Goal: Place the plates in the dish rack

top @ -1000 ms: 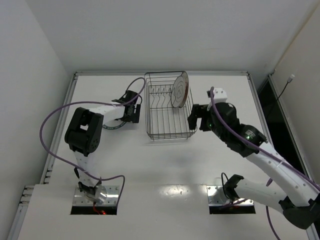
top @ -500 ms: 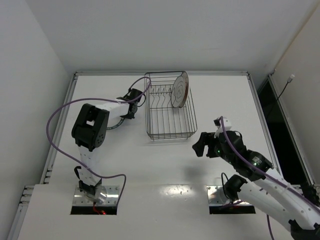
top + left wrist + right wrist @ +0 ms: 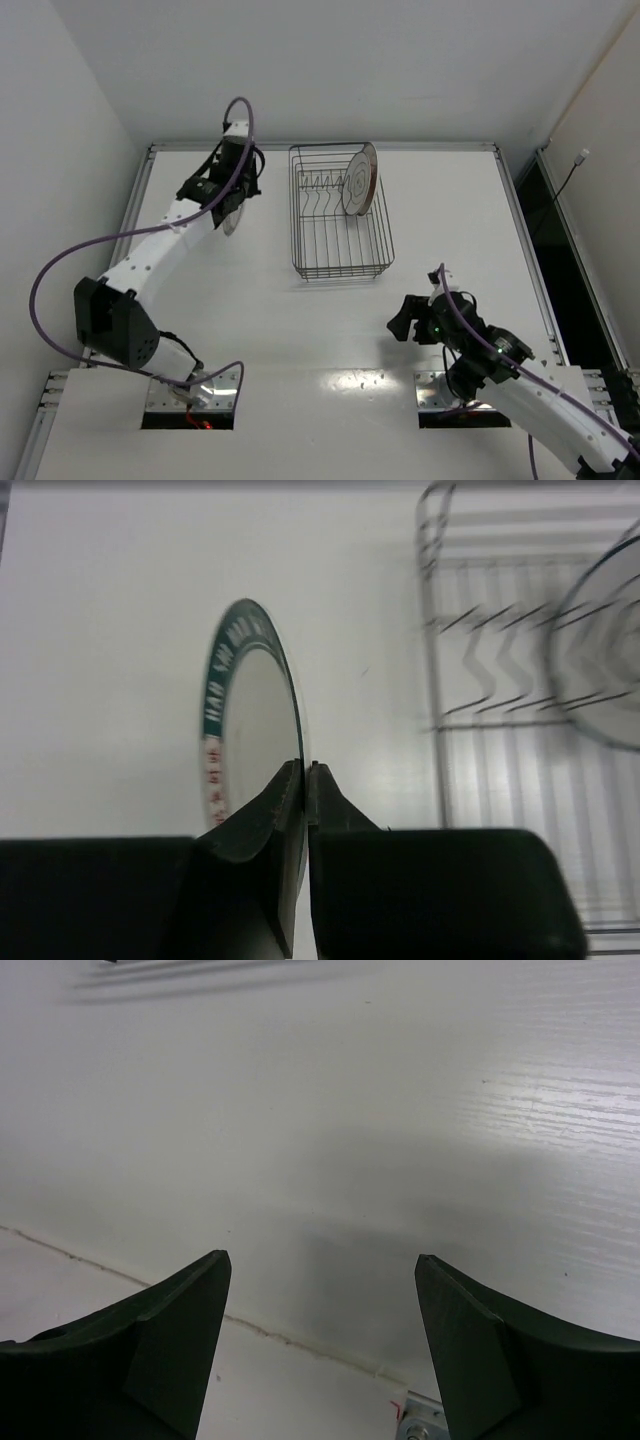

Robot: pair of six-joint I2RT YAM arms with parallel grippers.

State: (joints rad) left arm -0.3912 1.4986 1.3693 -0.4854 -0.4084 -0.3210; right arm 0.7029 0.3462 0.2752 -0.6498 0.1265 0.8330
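Note:
My left gripper (image 3: 304, 765) is shut on the edge of a plate with a dark green patterned rim (image 3: 250, 710). It holds the plate on edge above the table, left of the dish rack (image 3: 432, 660). From above, that gripper (image 3: 235, 200) and its plate (image 3: 232, 217) hang near the table's back left. The black wire dish rack (image 3: 338, 250) stands at the back centre. One white plate with grey rings (image 3: 358, 180) and a brown-edged one behind it stand upright in its far right part. My right gripper (image 3: 405, 320) is open over bare table, its fingers (image 3: 180, 1320) wide apart with nothing between them.
White walls close in the table at the back and left. A dark gap runs along the right edge (image 3: 530, 200). The arms' base plates (image 3: 195, 390) sit in cut-outs at the near edge.
The left gripper shut on the dark-rimmed plate and raised it off the table, swinging toward the back left. The right arm drew back from the rack toward the near edge.

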